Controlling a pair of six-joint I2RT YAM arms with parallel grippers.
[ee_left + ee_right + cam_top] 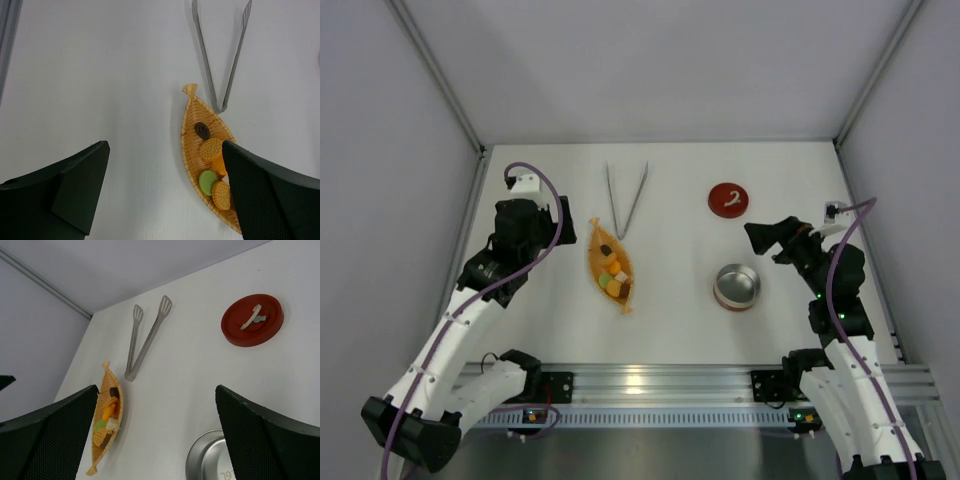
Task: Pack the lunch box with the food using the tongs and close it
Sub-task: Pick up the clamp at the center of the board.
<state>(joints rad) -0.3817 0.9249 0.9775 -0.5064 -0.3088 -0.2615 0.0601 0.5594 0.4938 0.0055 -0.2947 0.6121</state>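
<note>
The tongs point(133, 369) are seen lying free beside the food point(211, 149) — the left gripper point(165, 146) and right gripper point(156, 388) are spread wide, released.

Tongs point(150, 336) bare shiny metal. Tin point(737, 283) polished steel, glossy. Lid point(235, 332) smooth red, low sheen. Leaf dish point(197, 112) woven wicker, rough. Table point(670, 320) matt white, smooth.

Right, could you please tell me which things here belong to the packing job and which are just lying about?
Part of the job:
steel lunch box tin
red lid
tongs
food pieces

Just lying about:
woven leaf-shaped dish, which only holds the food pieces
</note>
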